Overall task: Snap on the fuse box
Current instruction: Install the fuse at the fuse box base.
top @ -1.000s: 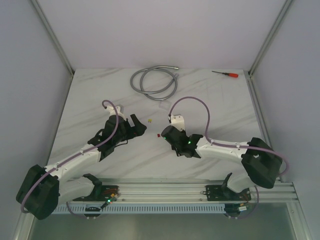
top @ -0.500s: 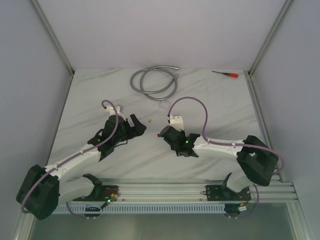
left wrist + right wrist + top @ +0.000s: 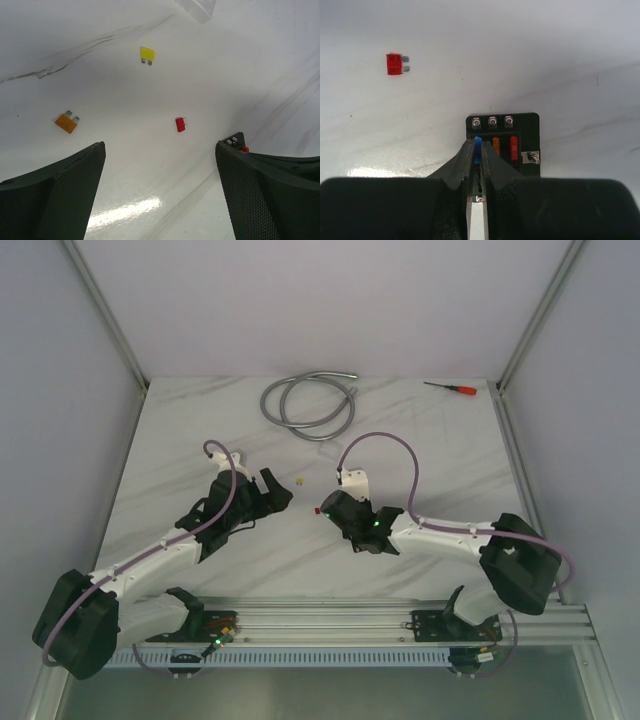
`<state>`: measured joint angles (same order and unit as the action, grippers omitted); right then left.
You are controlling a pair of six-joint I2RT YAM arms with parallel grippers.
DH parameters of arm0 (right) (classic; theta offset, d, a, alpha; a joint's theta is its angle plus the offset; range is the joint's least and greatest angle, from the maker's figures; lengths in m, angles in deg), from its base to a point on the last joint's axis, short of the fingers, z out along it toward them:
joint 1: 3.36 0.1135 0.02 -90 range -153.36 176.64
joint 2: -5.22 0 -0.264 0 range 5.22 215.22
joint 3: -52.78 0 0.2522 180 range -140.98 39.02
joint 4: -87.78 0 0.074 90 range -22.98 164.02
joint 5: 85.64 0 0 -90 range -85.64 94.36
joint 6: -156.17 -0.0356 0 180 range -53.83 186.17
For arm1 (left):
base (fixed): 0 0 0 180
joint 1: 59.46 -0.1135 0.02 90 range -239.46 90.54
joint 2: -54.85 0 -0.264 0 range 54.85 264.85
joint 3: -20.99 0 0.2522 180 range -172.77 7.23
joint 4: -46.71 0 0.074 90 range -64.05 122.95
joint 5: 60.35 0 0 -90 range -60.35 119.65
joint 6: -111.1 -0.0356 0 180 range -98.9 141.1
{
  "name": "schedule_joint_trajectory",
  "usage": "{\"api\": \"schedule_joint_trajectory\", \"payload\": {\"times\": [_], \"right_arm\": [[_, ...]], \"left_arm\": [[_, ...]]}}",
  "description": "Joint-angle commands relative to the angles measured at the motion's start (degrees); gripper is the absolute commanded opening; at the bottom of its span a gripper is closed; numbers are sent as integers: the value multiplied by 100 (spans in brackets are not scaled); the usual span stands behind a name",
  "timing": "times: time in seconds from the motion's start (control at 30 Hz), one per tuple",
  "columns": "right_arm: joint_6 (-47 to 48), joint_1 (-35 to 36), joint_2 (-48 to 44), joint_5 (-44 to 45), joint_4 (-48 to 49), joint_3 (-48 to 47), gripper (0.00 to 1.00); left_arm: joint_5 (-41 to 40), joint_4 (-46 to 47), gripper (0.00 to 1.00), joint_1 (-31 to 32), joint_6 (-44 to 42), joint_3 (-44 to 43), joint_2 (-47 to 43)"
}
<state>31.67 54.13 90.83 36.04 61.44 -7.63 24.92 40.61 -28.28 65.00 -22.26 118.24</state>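
Note:
The fuse box [image 3: 524, 131] is a small black block on the white table, with an orange fuse [image 3: 496, 146] and a red fuse [image 3: 514, 147] seated in its slots. My right gripper [image 3: 476, 145] is over its left side, shut on a blue fuse [image 3: 478, 148] that stands at the left slot. In the top view the right gripper [image 3: 330, 508] hides the box. My left gripper [image 3: 160, 146] is open and empty, low over the table, to the left of the box, whose corner [image 3: 236, 141] shows by its right finger. It also shows in the top view [image 3: 280, 490].
Loose fuses lie on the table: red [image 3: 180, 124], yellow [image 3: 147, 53] and orange [image 3: 66, 123]. The red one also shows in the right wrist view [image 3: 395, 64]. A clear plastic cover [image 3: 196, 7] lies farther back. A coiled grey hose [image 3: 310, 405] and a red screwdriver [image 3: 450, 388] lie at the far edge.
The right arm has shifted a little left and back right with its gripper staying over the fuse box. The left arm has not moved.

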Motion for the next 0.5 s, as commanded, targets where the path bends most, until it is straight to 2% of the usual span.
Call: {"api": "schedule_joint_trajectory", "payload": {"times": [0.0, 0.47], "right_arm": [[-129, 50, -224, 339, -12, -41, 0], [-114, 46, 93, 298, -55, -89, 0]], "left_arm": [[43, -50, 100, -33, 32, 24, 14], [60, -45, 100, -42, 27, -4, 85]]}}
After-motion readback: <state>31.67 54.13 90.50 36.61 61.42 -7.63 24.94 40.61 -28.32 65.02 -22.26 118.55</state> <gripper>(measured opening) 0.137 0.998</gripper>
